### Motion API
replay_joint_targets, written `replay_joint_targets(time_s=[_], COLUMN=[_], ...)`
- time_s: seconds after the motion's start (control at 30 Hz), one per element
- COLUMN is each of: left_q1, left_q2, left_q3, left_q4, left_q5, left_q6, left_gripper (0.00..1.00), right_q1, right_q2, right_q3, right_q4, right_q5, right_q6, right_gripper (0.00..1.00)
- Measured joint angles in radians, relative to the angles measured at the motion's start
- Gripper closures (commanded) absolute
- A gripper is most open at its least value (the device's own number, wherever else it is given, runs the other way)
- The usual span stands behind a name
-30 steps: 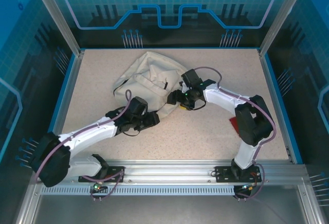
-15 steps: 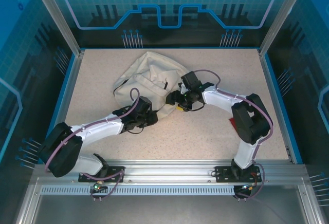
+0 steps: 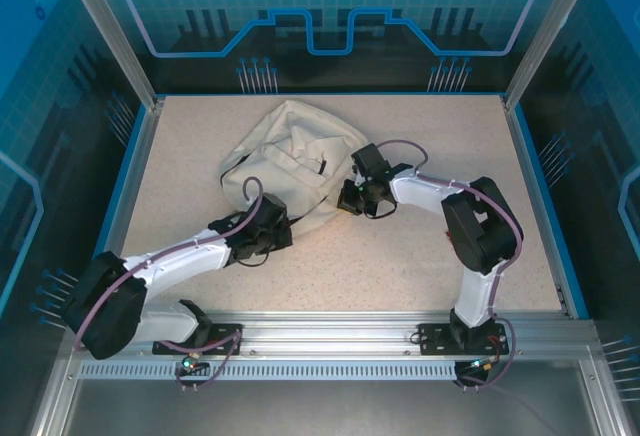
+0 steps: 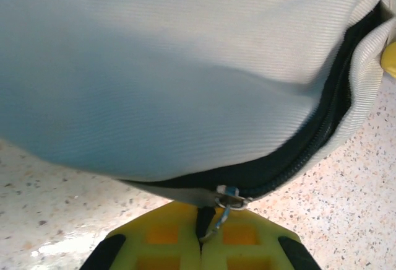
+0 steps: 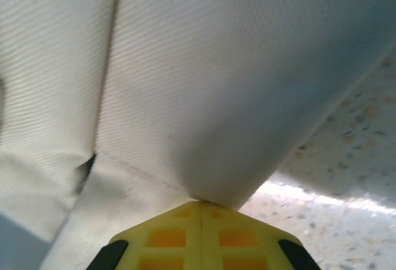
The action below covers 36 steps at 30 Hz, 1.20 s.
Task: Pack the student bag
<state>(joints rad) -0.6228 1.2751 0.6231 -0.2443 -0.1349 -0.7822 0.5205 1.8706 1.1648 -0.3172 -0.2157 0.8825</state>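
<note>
The student bag (image 3: 285, 151), cream-white and crumpled, lies at the back middle of the table. My left gripper (image 3: 281, 220) is at its near edge. In the left wrist view the yellow fingers (image 4: 167, 239) are shut on the metal zipper pull (image 4: 226, 205), just under the dark zipper (image 4: 322, 134) that runs along the bag (image 4: 185, 65). My right gripper (image 3: 346, 197) is at the bag's right near corner. In the right wrist view it (image 5: 201, 207) is shut on a fold of the bag's fabric (image 5: 204, 84).
The speckled tabletop (image 3: 400, 266) has a raised blue rim (image 3: 540, 196) on the sides and back. Aluminium posts (image 3: 110, 31) stand at the back corners and a rail (image 3: 330, 326) runs along the near edge. A thin dark strap (image 3: 318, 166) lies on the bag.
Both grippers have closed. The left one slid in to the bag's near edge and took the zipper pull. The right one moved down and closed on the bag's fabric.
</note>
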Motion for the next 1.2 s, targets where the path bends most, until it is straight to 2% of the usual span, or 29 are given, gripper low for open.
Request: replay_joint_targets(time_s=[0.3, 0.33, 0.43, 0.5, 0.57, 0.67, 0.77, 0.9, 1.0, 1.07, 1.2], left_q1=[0.054, 0.057, 0.058, 0.058, 0.061, 0.071, 0.100, 0.179, 0.262, 0.310, 0.339], left_q2=[-0.024, -0.025, -0.027, -0.027, -0.030, -0.059, -0.120, -0.216, -0.259, -0.259, -0.213], left_q3=[-0.025, -0.026, -0.026, -0.026, -0.026, -0.026, -0.026, -0.026, -0.026, -0.026, -0.026], left_q4=[-0.064, -0.065, -0.064, -0.064, -0.065, -0.081, -0.107, -0.136, -0.147, -0.143, -0.109], left_q5=[0.001, 0.005, 0.035, 0.055, 0.079, 0.115, 0.149, 0.187, 0.214, 0.231, 0.261], left_q6=[0.005, 0.009, 0.032, 0.044, 0.063, 0.081, 0.083, 0.073, 0.047, 0.019, -0.043], left_gripper=[1.00, 1.00, 1.00, 0.91, 0.71, 0.51, 0.39, 0.32, 0.31, 0.31, 0.33], right_q1=[-0.030, -0.035, -0.042, -0.042, -0.039, -0.023, 0.017, 0.089, 0.154, 0.189, 0.222], right_q2=[0.041, 0.041, 0.028, 0.006, -0.029, -0.090, -0.148, -0.168, -0.153, -0.132, -0.072], right_q3=[0.018, 0.015, -0.014, -0.041, -0.058, -0.061, -0.060, -0.037, 0.017, 0.064, 0.153], right_q4=[-0.030, -0.024, 0.018, 0.032, 0.030, 0.026, 0.015, -0.029, -0.094, -0.120, -0.175], right_q5=[0.093, 0.089, 0.060, 0.042, 0.024, 0.018, 0.020, 0.030, 0.055, 0.067, 0.099], right_q6=[-0.008, -0.011, -0.019, -0.029, -0.043, -0.071, -0.090, -0.091, -0.067, -0.038, 0.024], right_gripper=[1.00, 0.98, 0.75, 0.64, 0.55, 0.49, 0.46, 0.38, 0.35, 0.35, 0.37])
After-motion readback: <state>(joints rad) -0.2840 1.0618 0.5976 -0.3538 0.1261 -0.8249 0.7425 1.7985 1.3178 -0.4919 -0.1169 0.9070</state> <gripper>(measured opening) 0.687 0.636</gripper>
